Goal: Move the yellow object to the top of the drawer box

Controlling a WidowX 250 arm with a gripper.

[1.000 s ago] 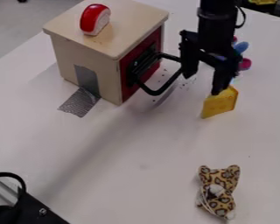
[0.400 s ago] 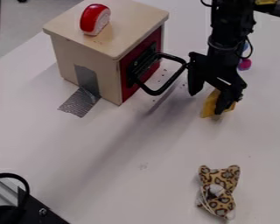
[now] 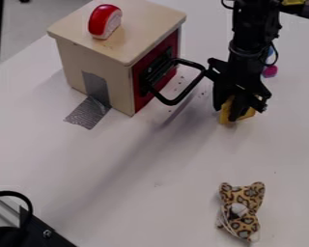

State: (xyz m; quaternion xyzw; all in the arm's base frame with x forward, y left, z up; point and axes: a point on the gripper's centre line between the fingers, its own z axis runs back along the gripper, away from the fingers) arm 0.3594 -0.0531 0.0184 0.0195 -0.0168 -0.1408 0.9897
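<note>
The black gripper point(image 3: 225, 112) is low over the table, right of the drawer box, its two fingers closed in on the yellow object point(image 3: 245, 115). Parts of that yellow piece show between and beside the fingers, and the rest is hidden behind them. The wooden drawer box point(image 3: 96, 60) stands at the upper left, with a red front and a black handle that points toward the gripper. On its top lies a red and white piece point(image 3: 106, 21), near the middle.
A leopard-print plush toy point(image 3: 241, 210) lies at the lower right. Behind the arm is a blue and pink toy, mostly hidden. Grey tape point(image 3: 88, 113) runs from the box onto the table point(image 3: 137, 193). Black equipment point(image 3: 28, 231) occupies the lower left corner.
The arm came down toward the viewer onto the yellow object. Since then its fingers have drawn together around that object, which has shifted slightly left and up in the view.
</note>
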